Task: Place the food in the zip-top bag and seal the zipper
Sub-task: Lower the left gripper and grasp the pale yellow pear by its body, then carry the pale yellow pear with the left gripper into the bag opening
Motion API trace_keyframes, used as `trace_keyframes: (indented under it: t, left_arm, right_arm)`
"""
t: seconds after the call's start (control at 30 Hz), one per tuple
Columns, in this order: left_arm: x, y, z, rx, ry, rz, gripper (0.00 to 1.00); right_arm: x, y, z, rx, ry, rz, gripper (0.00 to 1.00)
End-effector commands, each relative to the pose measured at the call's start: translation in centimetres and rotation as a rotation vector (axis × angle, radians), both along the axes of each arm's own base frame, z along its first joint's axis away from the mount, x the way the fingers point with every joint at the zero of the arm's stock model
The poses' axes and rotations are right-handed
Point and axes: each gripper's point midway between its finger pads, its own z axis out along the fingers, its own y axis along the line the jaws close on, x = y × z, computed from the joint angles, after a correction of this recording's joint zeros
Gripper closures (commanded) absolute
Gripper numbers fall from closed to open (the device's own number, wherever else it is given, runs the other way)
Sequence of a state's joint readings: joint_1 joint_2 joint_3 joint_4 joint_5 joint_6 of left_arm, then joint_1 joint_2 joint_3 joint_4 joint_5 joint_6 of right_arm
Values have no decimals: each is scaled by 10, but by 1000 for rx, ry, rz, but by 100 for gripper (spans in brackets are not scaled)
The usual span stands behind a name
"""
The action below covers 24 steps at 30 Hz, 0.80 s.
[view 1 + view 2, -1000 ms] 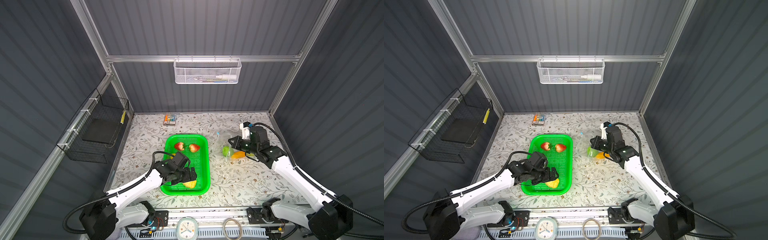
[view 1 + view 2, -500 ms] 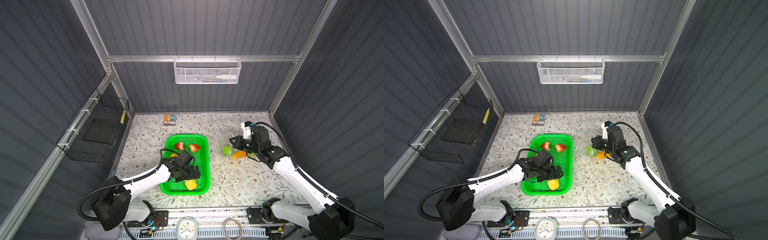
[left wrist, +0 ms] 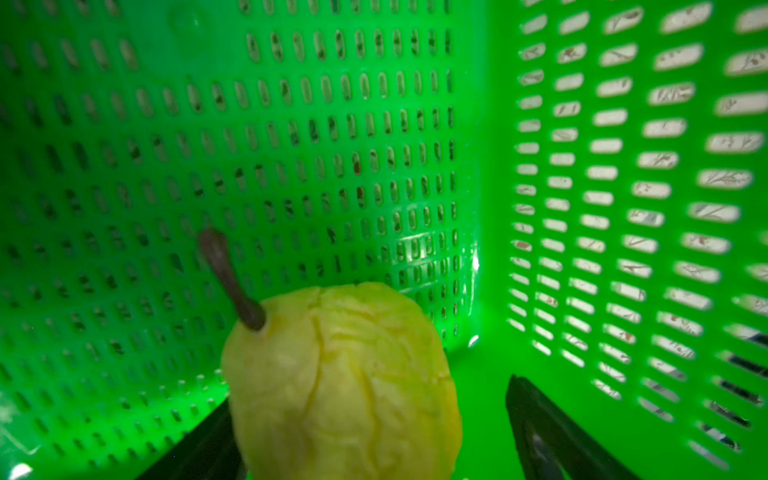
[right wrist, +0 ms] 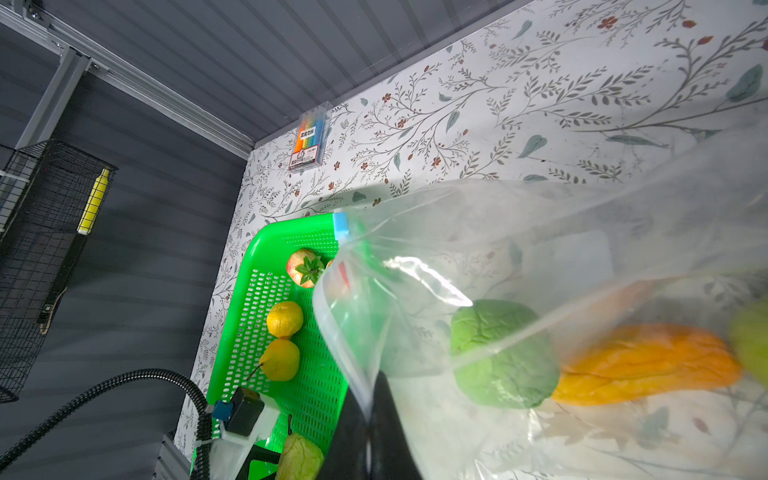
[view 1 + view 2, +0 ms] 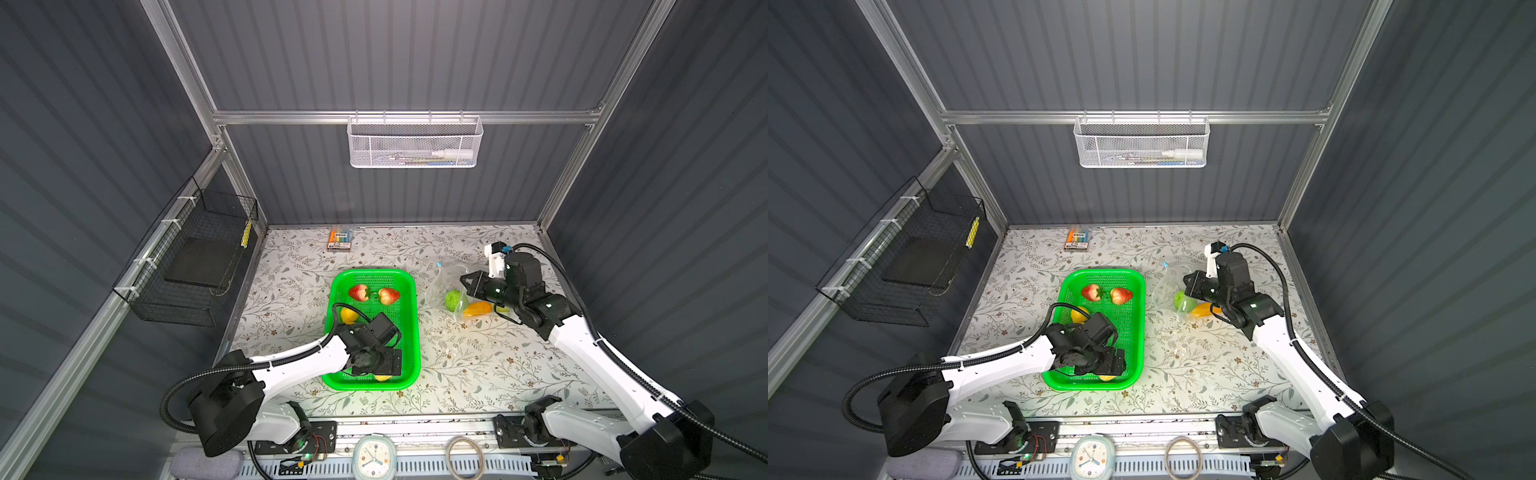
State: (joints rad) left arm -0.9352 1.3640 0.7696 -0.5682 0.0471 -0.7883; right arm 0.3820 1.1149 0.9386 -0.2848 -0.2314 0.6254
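The left end effector (image 5: 380,368) sits low inside the green tray (image 5: 374,273), at the tray's lower end in both top views, a little below the middle of the frame. Its jaws stand wide apart, one on each side of the bumpy yellow fruit (image 3: 345,382). In the left wrist view the two dark fingers (image 3: 540,432) come up from the bottom edge. The one at the lower left is right against the fruit or hidden behind it, and I cannot tell whether it touches. The one at the lower right is clear of the fruit, with bare tray floor between them. The fruit lies on the tray floor close to a corner, its brown stem pointing to the upper left of that view.

The right end effector (image 5: 468,284) is closed, pinching the mouth edge of the zip-top bag (image 4: 540,232); in the right wrist view its dark fingers meet on the plastic at the bottom centre. The bag lies on the tabletop (image 5: 478,365) to the right of the tray in both top views, its mouth lifted and gaping toward the tray. The light-blue slider tab (image 4: 340,224) is at the upper end of the mouth edge.

Inside the bag are a green fruit (image 4: 503,353), an orange piece (image 4: 648,365) and a second green shape at the right edge of the wrist view. In the tray lie two strawberries (image 5: 359,292) (image 5: 388,296) and two small yellow fruits (image 4: 284,319) (image 4: 280,359).
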Motion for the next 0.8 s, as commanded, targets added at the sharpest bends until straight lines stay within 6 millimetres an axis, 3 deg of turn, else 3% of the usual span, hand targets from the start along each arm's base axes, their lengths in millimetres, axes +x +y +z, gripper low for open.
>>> trace_keyframes:
  t: [0.0,0.2,0.47,0.63,0.77]
  left_arm:
    - [4,-3,1,16,-18,-20,17]
    - [9,-3,3,16,-45,-15,37]
    - [20,-3,16,1,-113,8,43]
    - [38,-18,39,-76,-196,49,43]
    - [61,-31,75,-140,-321,71,43]
  right_arm:
    - [1,-1,3,5,-14,-4,100]
    - [0,-3,5,-1,-19,-9,100]
    - [-1,-2,3,7,-14,-7,100]
    - [-1,-3,3,8,-15,-11,100]
    - [-2,-4,2,7,-17,-11,100]
